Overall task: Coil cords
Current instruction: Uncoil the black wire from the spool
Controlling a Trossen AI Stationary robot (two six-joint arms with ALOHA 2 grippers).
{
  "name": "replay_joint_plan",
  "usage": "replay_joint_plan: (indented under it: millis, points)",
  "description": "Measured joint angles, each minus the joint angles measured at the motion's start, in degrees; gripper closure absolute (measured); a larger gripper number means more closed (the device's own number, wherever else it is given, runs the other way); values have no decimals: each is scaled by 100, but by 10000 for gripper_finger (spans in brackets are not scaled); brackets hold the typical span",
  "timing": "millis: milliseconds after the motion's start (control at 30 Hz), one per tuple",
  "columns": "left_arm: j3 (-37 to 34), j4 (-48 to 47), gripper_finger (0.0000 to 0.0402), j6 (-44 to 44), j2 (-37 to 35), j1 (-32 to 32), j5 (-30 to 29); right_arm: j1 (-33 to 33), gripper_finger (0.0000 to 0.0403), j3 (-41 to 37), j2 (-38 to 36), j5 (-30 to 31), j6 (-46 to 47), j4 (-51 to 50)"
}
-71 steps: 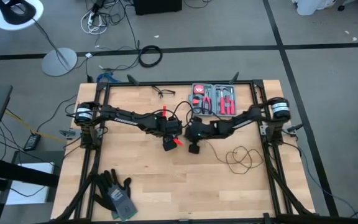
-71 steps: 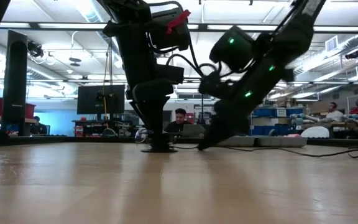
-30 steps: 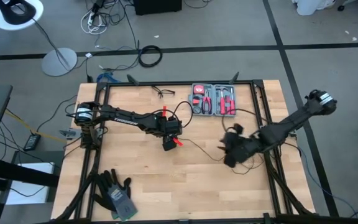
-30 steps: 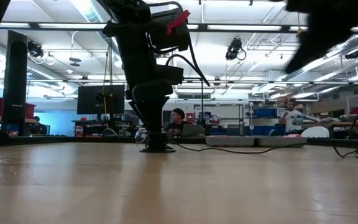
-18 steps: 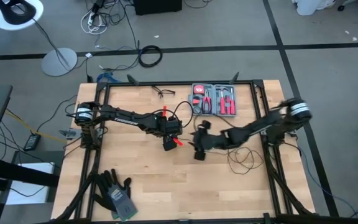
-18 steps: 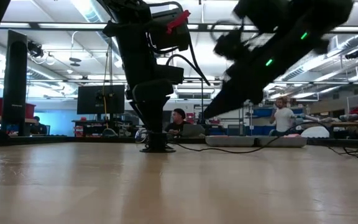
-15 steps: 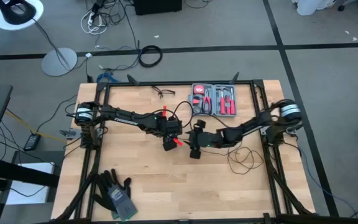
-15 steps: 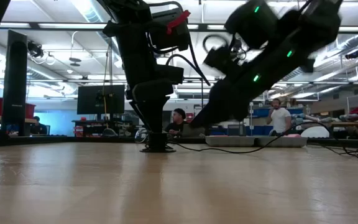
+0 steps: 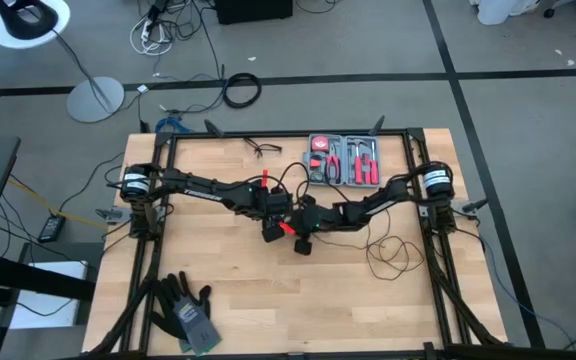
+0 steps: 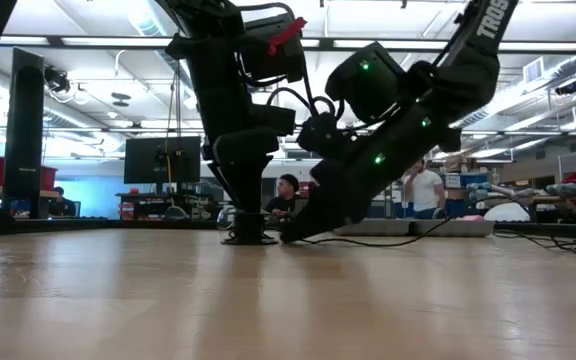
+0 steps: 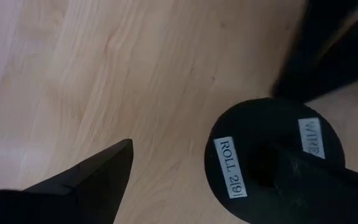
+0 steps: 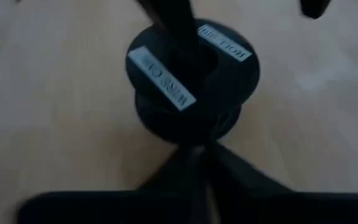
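Observation:
A small round black spool with white labels (image 11: 272,168) stands on the wooden table at mid-table; it also shows in the right wrist view (image 12: 191,81) and the low view (image 10: 246,238). My left gripper (image 9: 271,233) is over it, open. A very thin black cable leaves the spool toward the right (image 10: 408,241) and lies in loose loops (image 9: 388,255) near the right edge. My right gripper (image 9: 302,243) is just right of the spool, low, fingers shut (image 12: 205,152) and pointing at the spool's foot. My left gripper comes from above, pointing down. One finger (image 11: 291,180) stands in the spool's centre hole (image 11: 263,167); the other finger (image 11: 104,174) is outside, apart from the rim. The spool stands upright on the table. My right gripper is shut beside the spool's lower flange (image 12: 191,134), slanting down from the table's right. The cable is too thin to see between the fingers, so which part it has cannot be told.
An open red tool case (image 9: 345,160) lies at the far edge. A small black glasses-like wire item (image 9: 258,148) is at the far left, and dark gloves (image 9: 186,310) are at the near left. A black frame (image 9: 423,190) borders the table. People stand in the room behind (image 10: 423,195).
My right gripper has swung from the table's right edge back toward the left and down to the spool, the cable trailing behind it into loops at the right. My left gripper and the spool have kept still.

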Motion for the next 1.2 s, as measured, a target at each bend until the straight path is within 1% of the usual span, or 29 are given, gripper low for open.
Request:
replay_joint_plan:
  millis: [33, 67, 167, 300, 400, 567, 667, 767, 867, 933, 1000, 1067, 1200]
  points:
    - [2, 2, 34, 0, 0, 0, -2, -2, 376, 0, -87, -122, -24, -196]
    - [2, -5, 34, 0, 0, 0, -2, 0, 387, 0, -193, -221, -46, -454]
    - [2, -25, 34, 1, 0, 0, 1, 120, 390, -7, -632, -255, 146, -1471]
    - [2, -68, 34, 11, 0, -2, 2, 415, 398, -48, -1449, -363, 475, -3353]
    - [1, -67, 34, 12, 0, 0, -1, 723, 397, -43, -2159, -486, 967, -4651]
    - [1, -65, 34, 19, 0, -2, 2, 1404, 399, -41, -3261, -973, 2174, -6779]
    - [1, -67, 34, 18, 0, -2, -2, 1847, 399, -37, -3800, -1323, 3251, -7924]
    - [2, -64, 34, 20, 0, -2, -2, 2192, 398, -39, -4295, -1782, 4310, -8798]
    - [2, -61, 34, 20, 0, -2, -4, 2496, 394, -39, -4695, -1990, 5234, -9330]
    - [2, -57, 34, 20, 0, -2, -2, 2678, 392, -39, -4924, -1968, 5554, -9521]
    - [2, -56, 34, 17, 0, -2, -2, 2826, 392, -39, -5075, -1806, 5717, -9623]
    - [2, -55, 34, 11, 0, -2, -2, 2935, 394, -39, -5189, -1422, 5814, -9617]
    - [2, -50, 34, 7, 0, -2, -2, 3023, 392, -39, -5264, -437, 5789, -9372]
